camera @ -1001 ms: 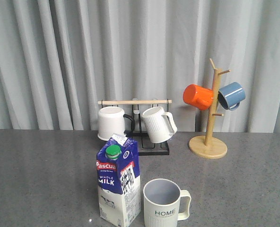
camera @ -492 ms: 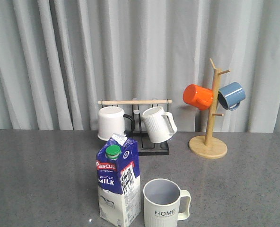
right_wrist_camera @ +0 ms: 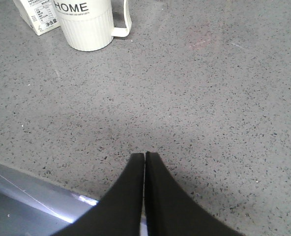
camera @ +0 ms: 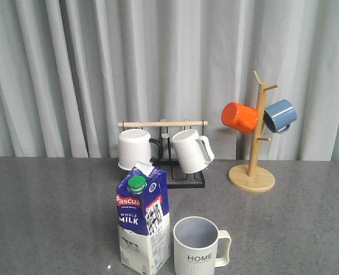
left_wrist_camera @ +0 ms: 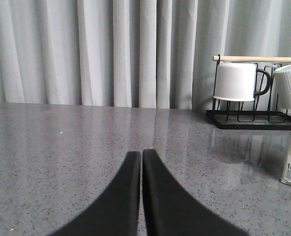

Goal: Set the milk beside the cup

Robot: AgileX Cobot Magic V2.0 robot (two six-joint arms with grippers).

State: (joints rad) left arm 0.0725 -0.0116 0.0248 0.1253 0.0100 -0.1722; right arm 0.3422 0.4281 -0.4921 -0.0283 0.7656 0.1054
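Front view. Grey speckled table (camera: 43, 217) before a pale pleated curtain (camera: 72, 74). Milk carton (camera: 143, 220), dark blue above and white below, green round cap, "Pascual WHOLE MILK" lettering, upright at the near edge, about 6 o'clock of the scene. HOME cup (camera: 199, 247), pale cream, ribbed, grey-blue inside, just beside the carton at its 3 o'clock, handle pointing to 3 o'clock; the two stand very close, contact not certain. Black wire mug rack (camera: 181, 177) with a wooden top bar, at 12 o'clock of the carton, carrying a plain white mug (camera: 134, 149) with black handle and a white ribbed mug (camera: 191, 150), tilted. Wooden mug tree (camera: 254, 149) on a round base, at 2 o'clock of the carton, bearing an orange mug (camera: 240, 117) and a blue mug (camera: 280, 116). Neither arm appears here.

Left wrist view. Left gripper (left_wrist_camera: 141, 160): black fingers pressed together, empty, low over bare table. Rack with both white mugs well apart beyond; a sliver of the carton's white base, marked "1L", at the picture edge.

Right wrist view. Right gripper (right_wrist_camera: 144, 158): fingers closed together, holding nothing, over bare table near its edge. HOME cup and the carton's lower corner stand side by side, apart from the fingers.
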